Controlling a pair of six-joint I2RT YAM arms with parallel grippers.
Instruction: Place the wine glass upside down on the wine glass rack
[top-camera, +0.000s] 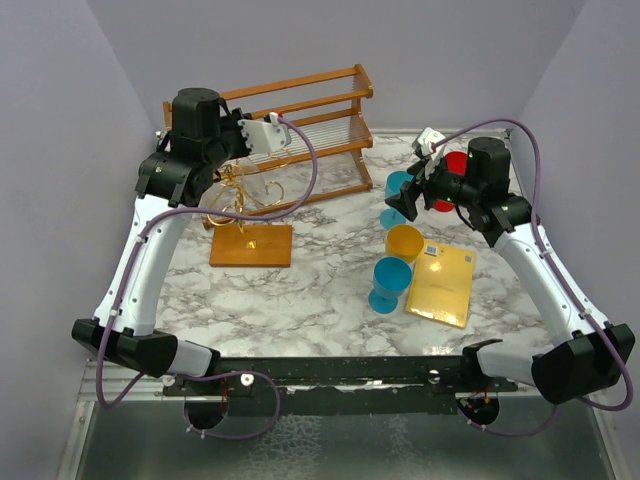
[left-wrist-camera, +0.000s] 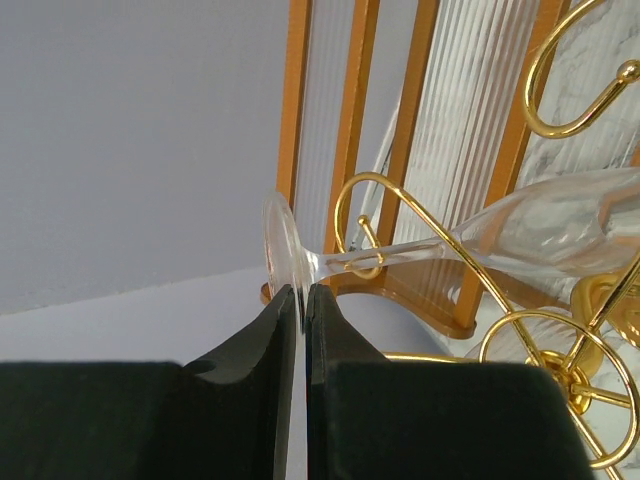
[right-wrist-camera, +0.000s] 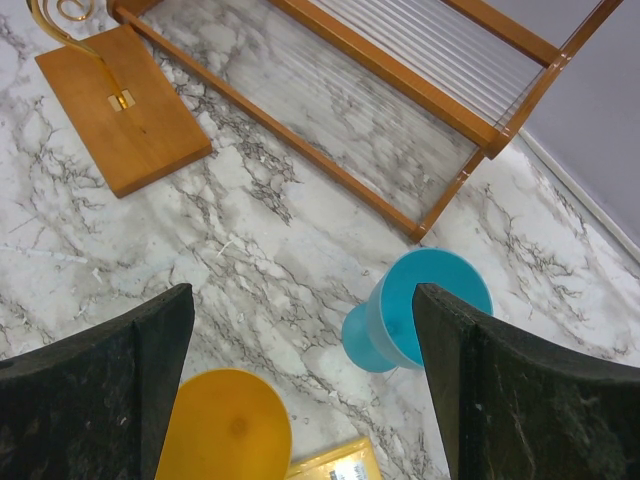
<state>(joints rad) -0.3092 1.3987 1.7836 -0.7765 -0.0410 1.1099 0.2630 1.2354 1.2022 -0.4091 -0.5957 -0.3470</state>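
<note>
While your left gripper (left-wrist-camera: 303, 300) pinches the glass (left-wrist-camera: 535, 235) foot, slide its stem fully into the rack (top-camera: 251, 245) loop; right gripper (right-wrist-camera: 303, 310) gapes empty.

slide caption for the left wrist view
Left end effector pinches the wine glass by its foot, stem at a gold loop of the wine glass rack.

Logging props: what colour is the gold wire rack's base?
The flat rectangular wooden base is orange-brown; clearest from right wrist.
</note>
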